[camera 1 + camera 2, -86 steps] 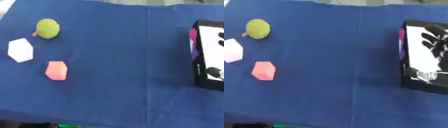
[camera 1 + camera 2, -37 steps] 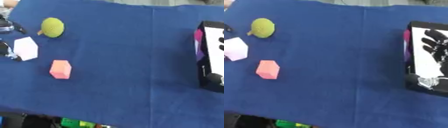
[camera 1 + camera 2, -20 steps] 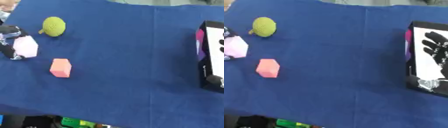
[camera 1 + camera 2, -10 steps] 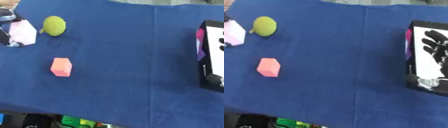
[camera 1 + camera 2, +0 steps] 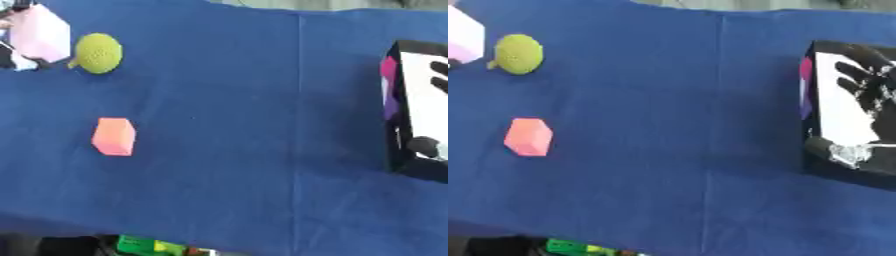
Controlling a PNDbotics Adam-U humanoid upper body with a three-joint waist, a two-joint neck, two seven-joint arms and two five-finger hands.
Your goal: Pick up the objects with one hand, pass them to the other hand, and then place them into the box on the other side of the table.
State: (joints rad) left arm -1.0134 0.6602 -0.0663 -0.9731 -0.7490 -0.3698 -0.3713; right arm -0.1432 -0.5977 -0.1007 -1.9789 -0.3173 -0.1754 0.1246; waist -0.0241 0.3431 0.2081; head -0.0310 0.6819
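Observation:
A pale pink-white hexagonal block point(image 5: 39, 32) is raised at the far left, with my left hand point(image 5: 9, 59) shut on it; only dark bits of the hand show at the picture's edge. Beside it on the blue cloth lies a yellow-green knitted ball point(image 5: 98, 52). A salmon-pink block point(image 5: 114, 136) lies nearer to me. At the right stands a black box point(image 5: 808, 125) with a white inside. My right hand point(image 5: 872, 80) shows dark over that white inside, fingers spread and holding nothing.
The blue cloth point(image 5: 245, 125) covers the whole table, with a crease running down its middle. A pink and purple thing point(image 5: 805, 70) sits against the box's left wall. Green objects point(image 5: 144, 245) show below the table's front edge.
My left hand closed on the pale block and lifted it from the cloth toward the far left. The ball, the salmon block and the right hand stayed where they were.

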